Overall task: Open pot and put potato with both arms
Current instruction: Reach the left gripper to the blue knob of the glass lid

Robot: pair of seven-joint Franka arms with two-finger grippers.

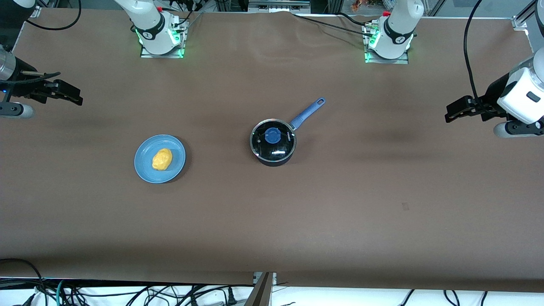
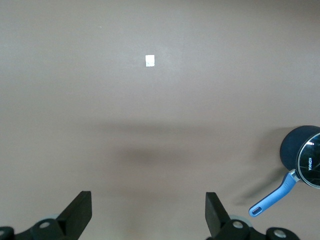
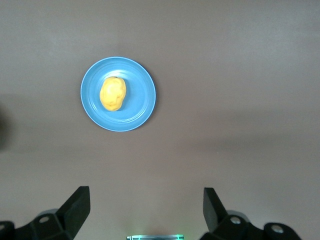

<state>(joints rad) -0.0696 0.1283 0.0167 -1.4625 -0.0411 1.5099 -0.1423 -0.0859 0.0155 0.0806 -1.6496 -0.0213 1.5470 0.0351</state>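
Observation:
The black pot [image 1: 273, 142] stands mid-table with its glass lid on, blue knob [image 1: 272, 135] up, and blue handle [image 1: 307, 112] pointing toward the left arm's base. It also shows in the left wrist view [image 2: 302, 156]. The yellow potato [image 1: 162, 159] lies on a blue plate [image 1: 145, 166] toward the right arm's end; the right wrist view shows the potato [image 3: 113, 93] too. My left gripper [image 1: 449, 114] hangs open and empty over the table's left-arm end [image 2: 148, 205]. My right gripper [image 1: 75, 97] hangs open and empty over the right-arm end [image 3: 146, 202].
Brown table cover [image 1: 272, 221] spans the whole surface. The arm bases [image 1: 161, 38] [image 1: 389, 42] stand along the edge farthest from the front camera. A small white tag [image 2: 149, 60] lies on the cover. Cables hang below the front edge.

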